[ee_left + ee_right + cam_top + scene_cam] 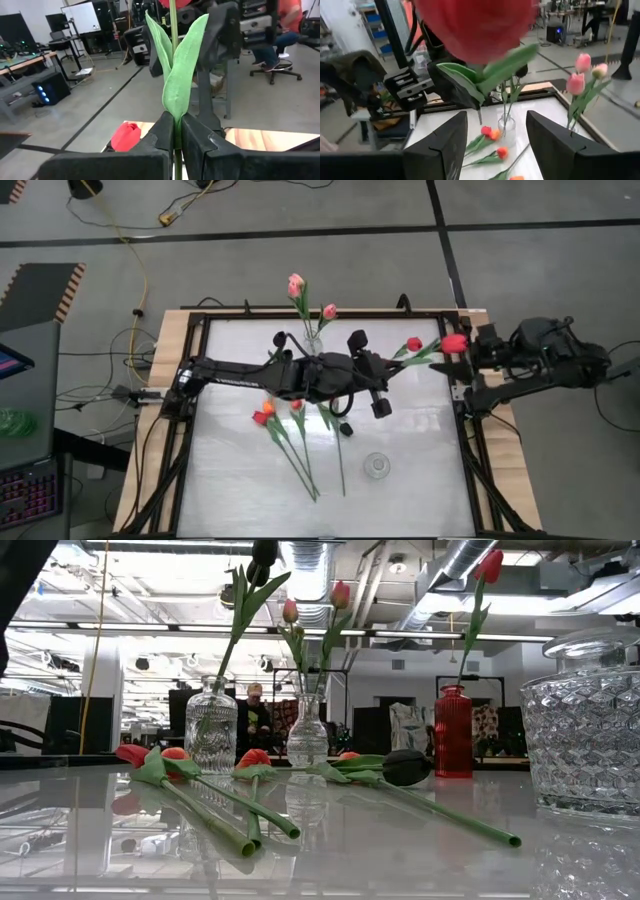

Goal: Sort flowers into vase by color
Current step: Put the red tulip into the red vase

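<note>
My left gripper (390,370) reaches out over the table's right half and is shut on a red tulip (414,344). Its stem and two green leaves (176,75) rise from the fingers. A second red tulip (488,565) stands in the red vase (452,730); the held one is just in front of my open right gripper (495,145) at the right edge. Two pink tulips (296,283) stand in a clear vase (307,735). A dark-headed one (263,555) stands in another clear vase (212,725). Red and orange tulips (265,416) and a black one (405,768) lie flat on the table. My left gripper pinches the tulip's thin stem (176,131) between its two fingers, just below where the leaves start. The fingers lie level, come from the table's left and cross the stem. The tulip leans toward my right gripper. Its head runs out above the wrist view and its lower end runs out below.
An empty cut-glass vase (376,467) stands near the front edge, large in the low view (585,730). The lying stems (305,465) point toward the near edge. A raised dark frame (470,440) borders the white table. People sit in the room beyond (287,30).
</note>
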You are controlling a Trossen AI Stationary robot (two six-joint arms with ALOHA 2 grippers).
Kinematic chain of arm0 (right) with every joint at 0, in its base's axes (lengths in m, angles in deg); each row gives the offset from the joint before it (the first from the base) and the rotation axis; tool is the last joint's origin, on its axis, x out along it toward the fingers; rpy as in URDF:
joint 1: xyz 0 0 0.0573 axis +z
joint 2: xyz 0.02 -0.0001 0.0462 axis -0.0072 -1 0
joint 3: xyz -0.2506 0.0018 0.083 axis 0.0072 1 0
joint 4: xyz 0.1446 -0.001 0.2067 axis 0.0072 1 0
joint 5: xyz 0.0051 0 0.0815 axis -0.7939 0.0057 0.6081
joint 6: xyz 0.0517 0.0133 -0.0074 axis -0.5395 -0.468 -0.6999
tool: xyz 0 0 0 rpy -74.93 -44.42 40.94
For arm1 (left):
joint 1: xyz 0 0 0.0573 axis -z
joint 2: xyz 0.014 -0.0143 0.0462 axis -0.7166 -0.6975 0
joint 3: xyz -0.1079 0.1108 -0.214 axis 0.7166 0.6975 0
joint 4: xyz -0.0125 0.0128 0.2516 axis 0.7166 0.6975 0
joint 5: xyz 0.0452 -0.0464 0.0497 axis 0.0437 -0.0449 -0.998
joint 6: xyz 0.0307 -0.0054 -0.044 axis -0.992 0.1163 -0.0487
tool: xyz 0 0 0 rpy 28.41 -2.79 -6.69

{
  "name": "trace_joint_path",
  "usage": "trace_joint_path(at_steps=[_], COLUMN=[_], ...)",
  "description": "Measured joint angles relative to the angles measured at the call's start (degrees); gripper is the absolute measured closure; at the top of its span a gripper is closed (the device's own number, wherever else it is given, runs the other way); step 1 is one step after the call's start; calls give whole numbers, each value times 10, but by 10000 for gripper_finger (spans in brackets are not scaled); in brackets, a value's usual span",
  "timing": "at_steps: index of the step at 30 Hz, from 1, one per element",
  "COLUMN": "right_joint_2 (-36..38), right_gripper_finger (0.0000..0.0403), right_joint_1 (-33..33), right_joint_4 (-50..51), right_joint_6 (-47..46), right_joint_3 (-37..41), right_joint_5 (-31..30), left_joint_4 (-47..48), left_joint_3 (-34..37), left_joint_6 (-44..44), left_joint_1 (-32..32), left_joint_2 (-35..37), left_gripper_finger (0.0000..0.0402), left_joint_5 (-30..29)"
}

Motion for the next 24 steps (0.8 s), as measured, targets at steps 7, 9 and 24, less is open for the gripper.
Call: trace_joint_path(at_steps=[7,9,24], right_joint_2=[-52,-62,-86], right_gripper_finger=[172,172,263], right_joint_1=[0,0,0], right_joint_4=[-47,-63,-108], right_joint_6=[56,70,81], right_joint_3=[0,0,0], right_joint_5=[0,0,1], left_joint_4=[0,0,0], left_joint_3=[0,0,0], left_joint_6=[-17,-17,-26], left_joint_1=[-3,-3,-3], left_joint_2=[0,0,0], left_gripper_finger=[395,395,395], left_joint_5=[0,0,0])
